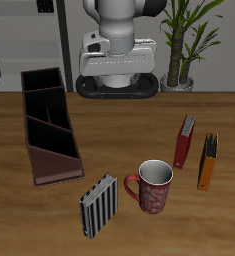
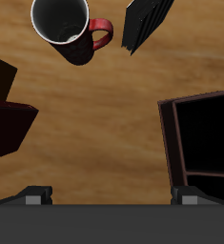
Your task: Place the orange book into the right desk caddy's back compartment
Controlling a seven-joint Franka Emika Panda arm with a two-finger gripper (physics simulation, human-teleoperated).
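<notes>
The orange book [image 1: 208,160] stands upright on the table's right side, beside a larger dark red book [image 1: 185,141]; it is out of the wrist view. The right desk caddy [image 1: 49,125] is a long dark brown box on the other side of the table. Its square back compartment [image 1: 41,80] is at the far end and its sloped low end is nearest the front. Part of the caddy shows in the wrist view [image 2: 201,143]. My gripper [image 1: 114,72] hangs high at the table's back, far from the book, open and empty, with its fingertips [image 2: 33,195] wide apart.
A red-and-white mug [image 1: 152,185] stands near the front, between the books and a grey-and-black striped block [image 1: 99,205]. Mug [image 2: 66,27], block [image 2: 147,21] and dark red book [image 2: 9,129] show in the wrist view. A potted plant [image 1: 184,45] stands at the back.
</notes>
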